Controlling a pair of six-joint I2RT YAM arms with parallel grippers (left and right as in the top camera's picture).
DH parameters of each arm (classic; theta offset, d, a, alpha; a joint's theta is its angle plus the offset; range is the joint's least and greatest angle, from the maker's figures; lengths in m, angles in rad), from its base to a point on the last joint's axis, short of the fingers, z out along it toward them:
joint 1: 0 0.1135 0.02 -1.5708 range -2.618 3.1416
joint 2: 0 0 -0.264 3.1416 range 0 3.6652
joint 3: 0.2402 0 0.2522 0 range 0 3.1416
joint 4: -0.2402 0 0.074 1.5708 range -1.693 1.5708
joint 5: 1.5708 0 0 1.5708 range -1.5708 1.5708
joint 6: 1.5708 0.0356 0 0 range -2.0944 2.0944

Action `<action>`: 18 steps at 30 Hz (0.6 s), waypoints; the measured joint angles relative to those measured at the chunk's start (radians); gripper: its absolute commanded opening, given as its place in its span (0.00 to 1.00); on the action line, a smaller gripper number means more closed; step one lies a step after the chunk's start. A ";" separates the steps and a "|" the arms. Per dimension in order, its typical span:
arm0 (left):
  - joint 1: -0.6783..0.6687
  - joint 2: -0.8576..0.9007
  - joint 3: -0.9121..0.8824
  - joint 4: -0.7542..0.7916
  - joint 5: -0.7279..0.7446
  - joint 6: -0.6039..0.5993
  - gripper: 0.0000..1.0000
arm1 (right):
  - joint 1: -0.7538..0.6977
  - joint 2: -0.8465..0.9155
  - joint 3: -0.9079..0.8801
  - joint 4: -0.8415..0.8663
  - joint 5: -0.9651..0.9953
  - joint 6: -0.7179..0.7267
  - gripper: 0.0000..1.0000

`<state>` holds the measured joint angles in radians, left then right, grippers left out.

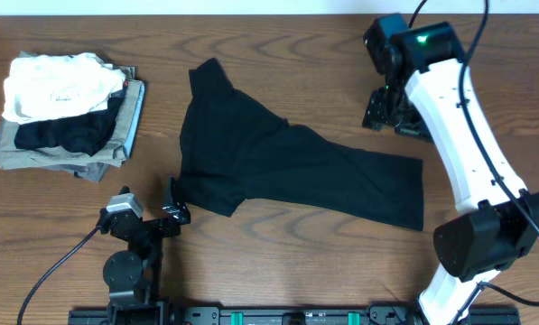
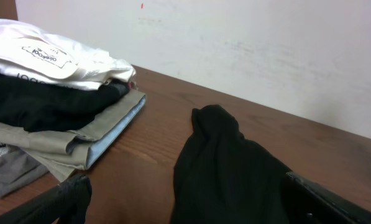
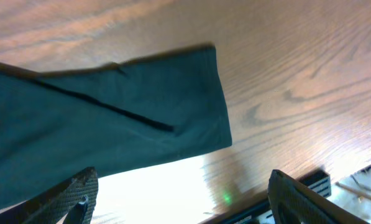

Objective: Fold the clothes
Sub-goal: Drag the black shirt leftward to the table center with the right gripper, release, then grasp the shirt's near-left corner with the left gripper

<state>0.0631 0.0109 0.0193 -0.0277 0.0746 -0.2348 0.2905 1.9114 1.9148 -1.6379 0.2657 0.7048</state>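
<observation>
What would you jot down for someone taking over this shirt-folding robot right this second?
Left pincer: open, empty, raised by the near left edge of the black T-shirt.
Right pincer: open, empty, raised above the table near the shirt's right end.
Shirt: lies across the middle of the table in a long, uneven shape; neither pincer holds it.
A pile of folded clothes sits at the far left, apart from the shirt.
Done: perhaps a rough lengthwise fold; hard to tell.
Left: smooth the shirt and fold it into a tidy packet.
</observation>
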 measured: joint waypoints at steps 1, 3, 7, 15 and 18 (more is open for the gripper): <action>0.000 0.000 0.000 0.000 0.000 0.000 0.98 | 0.000 0.000 -0.027 0.018 0.000 0.005 0.86; 0.000 0.000 0.000 0.000 0.000 0.000 0.98 | -0.005 0.001 -0.074 0.047 -0.001 0.021 0.88; 0.000 0.000 0.000 0.000 0.000 0.000 0.98 | -0.042 0.001 -0.115 0.077 -0.004 0.045 0.88; 0.000 0.000 0.000 0.009 0.011 -0.039 0.98 | -0.171 0.001 -0.124 0.093 -0.005 0.031 0.99; 0.000 0.000 0.000 0.023 0.061 -0.085 0.98 | -0.175 0.001 -0.139 0.100 -0.009 -0.014 0.99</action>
<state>0.0635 0.0109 0.0189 -0.0044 0.1356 -0.3195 0.1150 1.9121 1.7756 -1.5383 0.2569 0.6903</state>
